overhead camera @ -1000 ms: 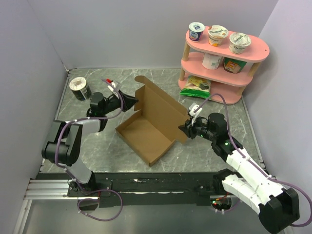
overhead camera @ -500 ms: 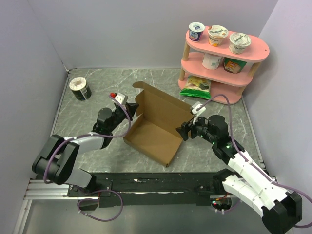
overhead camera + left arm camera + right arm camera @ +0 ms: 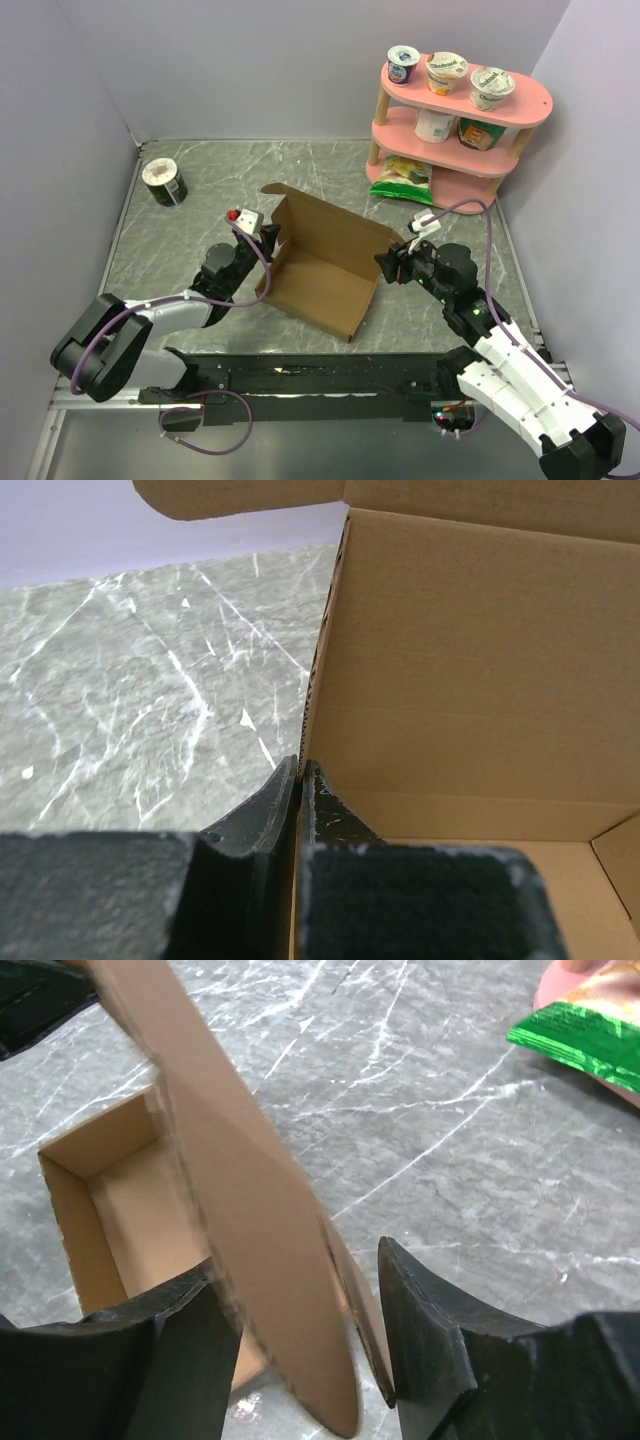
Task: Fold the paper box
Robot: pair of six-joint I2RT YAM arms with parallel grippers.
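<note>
Cardboard box (image 3: 318, 270) on the tabletop (image 3: 200, 210) has slid and turned nearer the arms, its lid flap now steeper. Left fingers (image 3: 300, 790) are clenched on its left wall; right fingers (image 3: 300, 1340) straddle the lid's edge, released. Closing looks next.

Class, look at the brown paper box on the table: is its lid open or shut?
Open. The paper box shows its bare inside floor, and its lid panel stands raised at the far side instead of covering the tray.

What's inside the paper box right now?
Nothing visible: the paper box shows a bare brown floor. The left gripper pinches its left wall; the corner behind the right gripper is hidden.
</note>
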